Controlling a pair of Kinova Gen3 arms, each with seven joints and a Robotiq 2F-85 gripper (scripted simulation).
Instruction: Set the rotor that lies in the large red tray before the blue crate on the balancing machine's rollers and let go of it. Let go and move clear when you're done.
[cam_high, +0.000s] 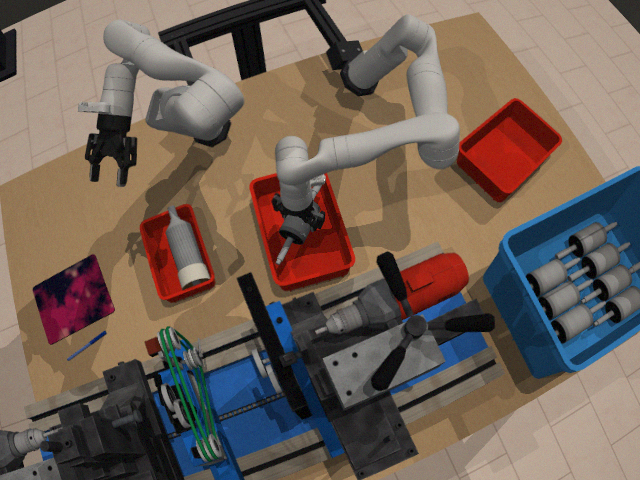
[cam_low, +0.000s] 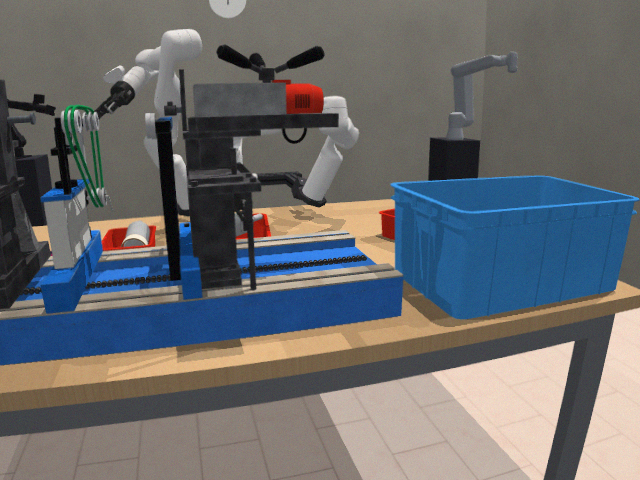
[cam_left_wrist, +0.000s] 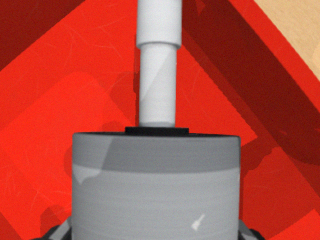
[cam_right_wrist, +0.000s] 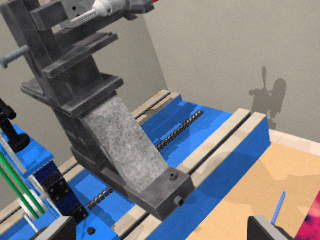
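Observation:
My left gripper (cam_high: 298, 221) (cam_left_wrist: 156, 233) is shut on the grey rotor (cam_high: 283, 251) (cam_left_wrist: 155, 195) and holds it over the large red tray (cam_high: 347, 249) (cam_left_wrist: 302, 67). One shaft end points away from the fingers, slanting toward the machine. The exact height over the tray floor is hard to tell. My right gripper (cam_high: 107, 178) (cam_right_wrist: 161, 229) is open and empty, high near the table's far left. The balancing machine (cam_high: 237, 387) (cam_low: 206, 311) (cam_right_wrist: 250, 150) has a blue bed, green belts and white wheels. Dark stands partly hide the wheels.
A blue crate (cam_high: 524, 330) (cam_low: 516, 268) with several rotors stands at the right. A small red tray (cam_high: 149, 258) holds a grey bottle-like part (cam_high: 183, 248). Another red tray (cam_high: 498, 160) stands at the back right. A red-bodied drill (cam_high: 439, 279) and black handles stand above the machine.

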